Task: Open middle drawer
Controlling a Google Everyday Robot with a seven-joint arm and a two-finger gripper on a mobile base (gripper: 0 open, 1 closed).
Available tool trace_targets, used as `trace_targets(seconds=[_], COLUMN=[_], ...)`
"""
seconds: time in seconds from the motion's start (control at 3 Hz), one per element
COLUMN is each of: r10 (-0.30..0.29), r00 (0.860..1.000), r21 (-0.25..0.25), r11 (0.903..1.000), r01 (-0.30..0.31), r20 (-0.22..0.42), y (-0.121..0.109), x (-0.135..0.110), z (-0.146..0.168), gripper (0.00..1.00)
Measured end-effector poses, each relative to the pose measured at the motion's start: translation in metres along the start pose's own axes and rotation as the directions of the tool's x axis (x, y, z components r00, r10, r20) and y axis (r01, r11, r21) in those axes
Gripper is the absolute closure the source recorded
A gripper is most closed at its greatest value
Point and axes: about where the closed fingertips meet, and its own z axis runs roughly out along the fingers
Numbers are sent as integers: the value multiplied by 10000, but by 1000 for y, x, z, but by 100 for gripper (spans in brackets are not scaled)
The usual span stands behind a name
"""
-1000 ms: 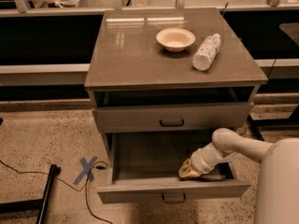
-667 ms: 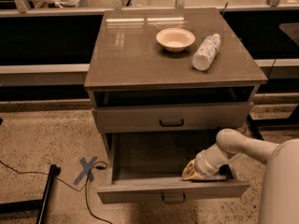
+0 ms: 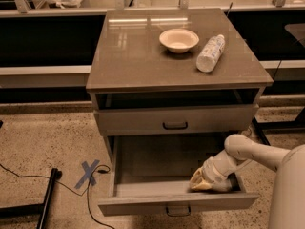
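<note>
Middle drawer [image 3: 143,205] is pulled well out of the cabinet [image 3: 143,61], tray exposed. Gripper [image 3: 201,182] sits inside the tray at the drawer's front-right corner, just behind the front panel. It is shut; can't tell whether it holds anything.

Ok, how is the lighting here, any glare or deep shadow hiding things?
Camera view: dim, warm light; bright glare streaks across the back of the cabinet top, left of the bowl; the slot under the top is nearly black; the pulled-out middle drawer is evenly lit, the gripper inside its front right corner with dark shadow beside it.
</note>
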Motion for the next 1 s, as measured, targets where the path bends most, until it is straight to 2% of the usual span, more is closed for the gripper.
trace_targets(seconds=[0.33, 0.67, 1.0], r10=[306, 37, -693], r00=[9994, 9997, 9974], r21=[-161, 569, 2004], r11=[9994, 9984, 9771], r01=[-308, -24, 719], r20=[-137, -233, -199], y=[19, 16, 1], x=[1, -6, -27], z=[-12, -40, -96], gripper=[100, 100, 100])
